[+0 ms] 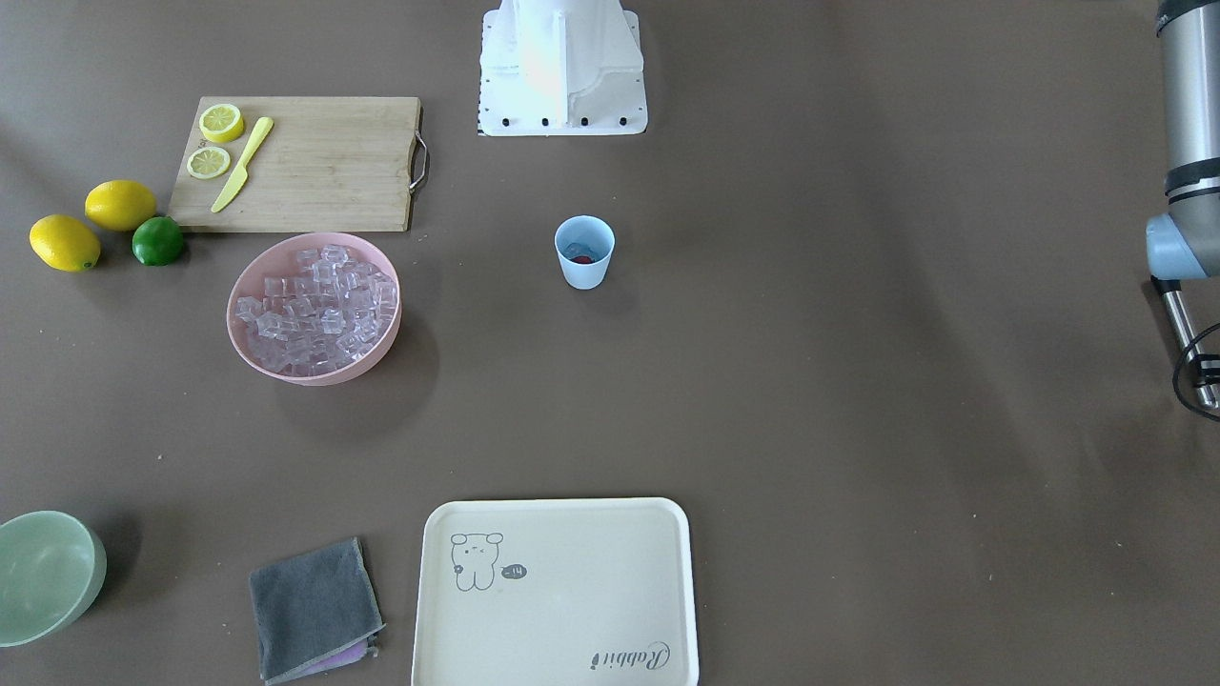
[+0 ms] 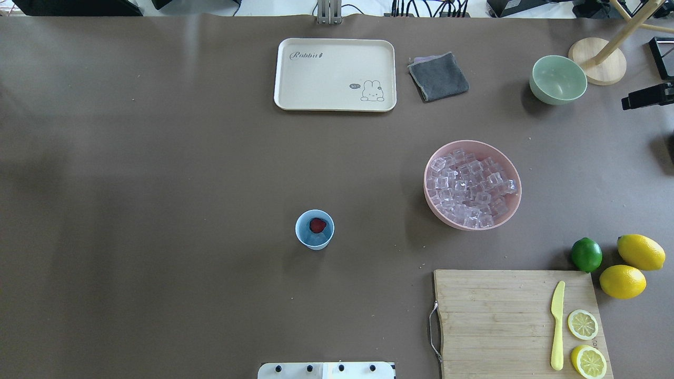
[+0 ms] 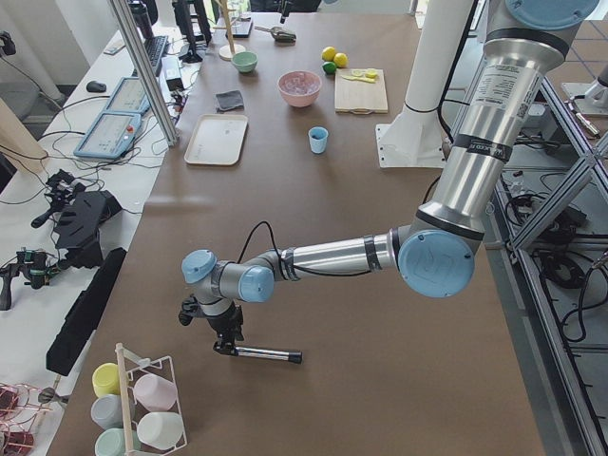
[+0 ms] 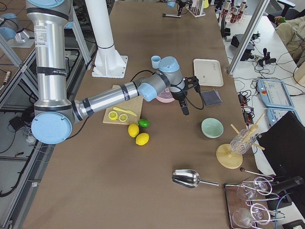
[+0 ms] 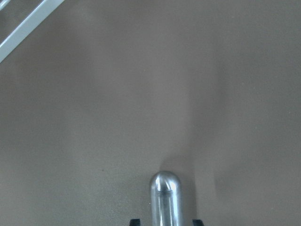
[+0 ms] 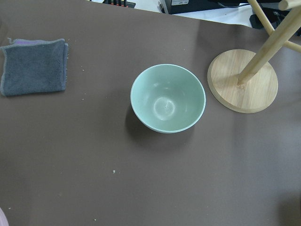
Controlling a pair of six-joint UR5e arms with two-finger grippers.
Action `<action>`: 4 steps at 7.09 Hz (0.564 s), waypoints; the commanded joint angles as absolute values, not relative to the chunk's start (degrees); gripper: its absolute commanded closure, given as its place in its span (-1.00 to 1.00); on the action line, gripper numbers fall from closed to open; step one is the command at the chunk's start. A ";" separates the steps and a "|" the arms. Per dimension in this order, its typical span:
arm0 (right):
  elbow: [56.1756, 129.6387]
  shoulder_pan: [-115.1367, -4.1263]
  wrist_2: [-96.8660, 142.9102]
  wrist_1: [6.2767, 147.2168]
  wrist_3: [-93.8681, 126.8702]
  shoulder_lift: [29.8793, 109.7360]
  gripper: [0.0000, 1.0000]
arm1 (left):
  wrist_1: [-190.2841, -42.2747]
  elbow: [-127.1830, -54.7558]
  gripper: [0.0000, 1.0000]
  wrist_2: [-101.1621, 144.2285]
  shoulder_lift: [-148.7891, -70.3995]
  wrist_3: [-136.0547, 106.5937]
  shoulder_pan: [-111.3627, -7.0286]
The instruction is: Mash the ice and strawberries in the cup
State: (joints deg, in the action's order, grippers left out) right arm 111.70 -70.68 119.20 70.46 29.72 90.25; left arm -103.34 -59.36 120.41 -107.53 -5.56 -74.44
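The light blue cup (image 2: 315,229) stands upright mid-table, also seen in the front view (image 1: 583,252). A small red strawberry (image 2: 317,225) lies inside it, and I cannot tell if ice is in there too. Ice cubes (image 2: 471,185) fill the pink bowl (image 2: 513,179). My left gripper (image 3: 225,344) is far off at the table's left end, opening around a metal rod (image 3: 266,354) low over the table; its rounded tip shows in the left wrist view (image 5: 164,197). My right gripper (image 4: 183,102) hangs above the area near the green bowl (image 6: 168,98); it is open.
A cutting board (image 2: 516,321) holds a yellow knife (image 2: 557,323) and two lemon halves. Two lemons (image 2: 632,266) and a lime (image 2: 586,254) lie beside it. A cream tray (image 2: 335,73), grey cloth (image 2: 438,77) and wooden stand (image 2: 597,60) line the far edge.
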 commanded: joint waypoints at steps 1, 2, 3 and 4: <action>112.93 -70.75 119.62 70.66 29.79 90.35 -1.00 | -102.84 -61.33 -0.97 120.50 -107.67 -5.80 -76.19; 113.72 -70.75 119.97 70.66 29.79 91.48 -1.00 | -102.75 -61.78 -0.97 120.67 -107.84 -5.63 -78.55; 113.64 -70.75 119.97 70.66 29.79 91.76 -1.00 | -102.05 -64.22 -0.97 121.11 -108.45 -5.71 -80.58; 113.82 -70.75 120.14 70.84 29.79 92.02 -1.00 | -101.34 -66.34 -0.97 121.90 -108.54 -5.80 -81.29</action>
State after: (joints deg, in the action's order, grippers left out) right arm 113.57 -70.75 119.95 70.70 29.79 91.58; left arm -102.15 -63.78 121.13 -108.25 -5.72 -79.71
